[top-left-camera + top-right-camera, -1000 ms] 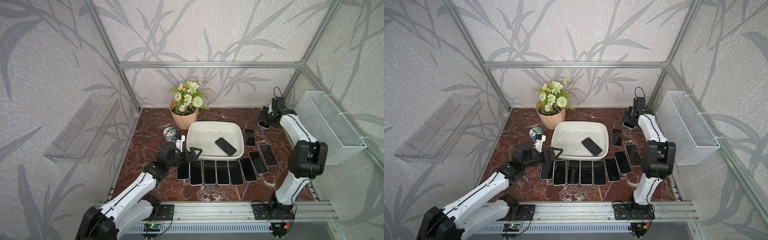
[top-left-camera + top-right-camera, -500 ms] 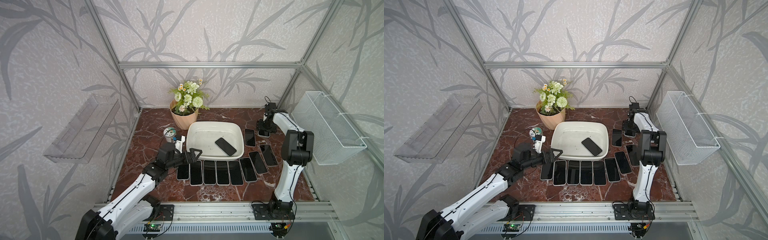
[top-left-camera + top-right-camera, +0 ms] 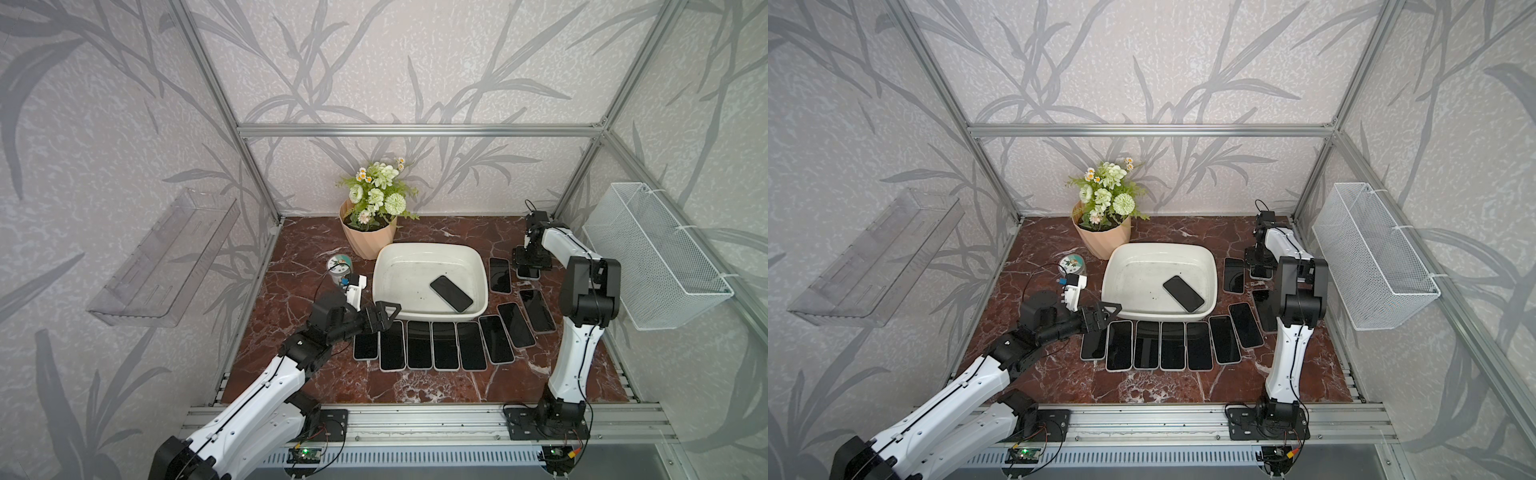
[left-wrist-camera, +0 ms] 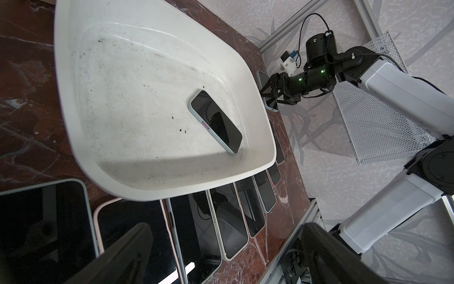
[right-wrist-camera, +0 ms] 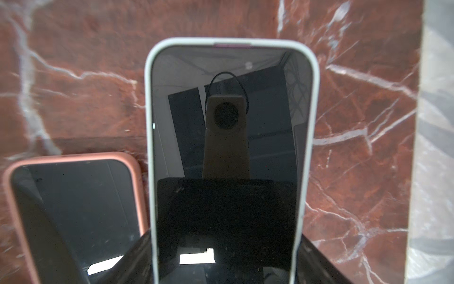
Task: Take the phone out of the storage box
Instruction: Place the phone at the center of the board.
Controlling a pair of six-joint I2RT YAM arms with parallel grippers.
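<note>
The white storage box [image 3: 399,282] [image 3: 1133,282] [image 4: 122,98] stands mid-table. One dark phone [image 3: 451,293] [image 3: 1183,293] [image 4: 216,120] lies slanted inside it, by the near right corner. My right gripper [image 3: 530,262] [image 3: 1261,262] [image 5: 224,258] is low over the table to the right of the box. It is shut on a second phone [image 5: 224,123] [image 3: 528,272] in a pale case, a finger against each long side. My left gripper [image 3: 384,318] [image 3: 1104,316] [image 4: 221,258] hangs open and empty at the box's near left corner.
A row of several phones [image 3: 444,345] curves round the box's front and right side. One in a pink case [image 5: 73,196] lies beside the held phone. A flower pot [image 3: 368,237] and small can [image 3: 338,266] stand behind left. A wire basket [image 3: 652,249] and clear tray [image 3: 162,257] hang on the walls.
My right gripper has come down toward the table with the pale-cased phone, its arm folding in. The left arm has hardly moved.
</note>
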